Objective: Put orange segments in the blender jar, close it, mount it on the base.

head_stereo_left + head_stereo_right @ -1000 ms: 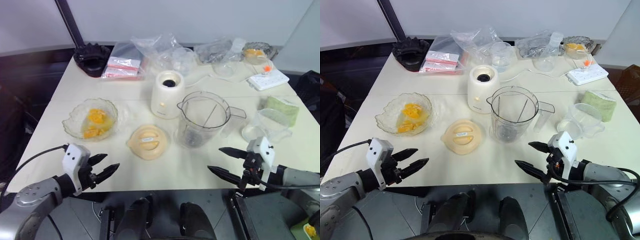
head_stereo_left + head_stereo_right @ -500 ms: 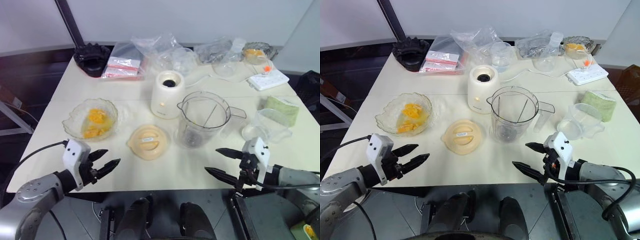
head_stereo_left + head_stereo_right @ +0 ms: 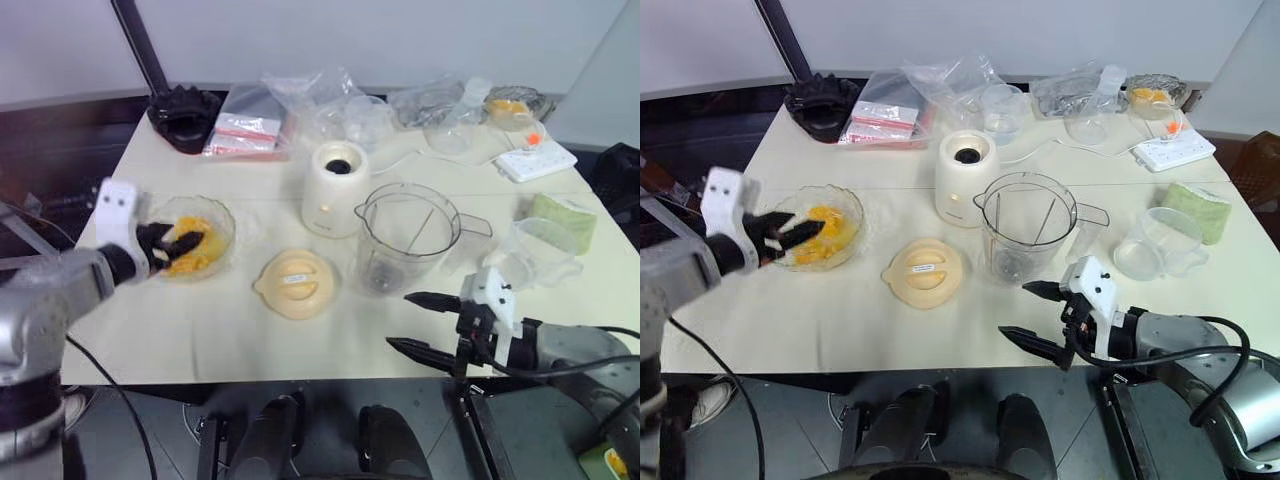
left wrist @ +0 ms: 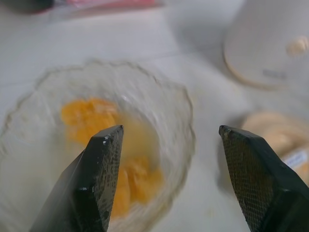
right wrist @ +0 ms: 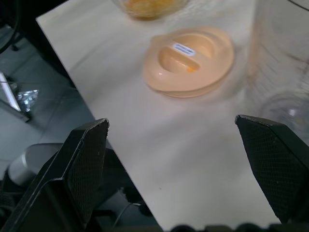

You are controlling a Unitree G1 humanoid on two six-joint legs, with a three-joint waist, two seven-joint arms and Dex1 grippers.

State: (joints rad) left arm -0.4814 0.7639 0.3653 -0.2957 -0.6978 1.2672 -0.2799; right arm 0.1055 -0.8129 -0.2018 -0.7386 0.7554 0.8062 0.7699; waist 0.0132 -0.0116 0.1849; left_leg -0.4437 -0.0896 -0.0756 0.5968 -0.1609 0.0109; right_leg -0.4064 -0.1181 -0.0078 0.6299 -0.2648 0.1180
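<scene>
Even, bright overhead light falls on the cream rectangular table (image 3: pixel 400 330); shadows stay faint, and the wrist views look softly blurred.

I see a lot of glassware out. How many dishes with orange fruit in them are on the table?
2. One ruffled bowl sits near the table's left edge, at the left end effector. A second small bowl stands at the far right corner. Others may hide behind the plastic bags.

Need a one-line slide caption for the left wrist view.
Open left gripper poised over the ruffled glass bowl of orange segments, with the cream blender base beyond.
</scene>
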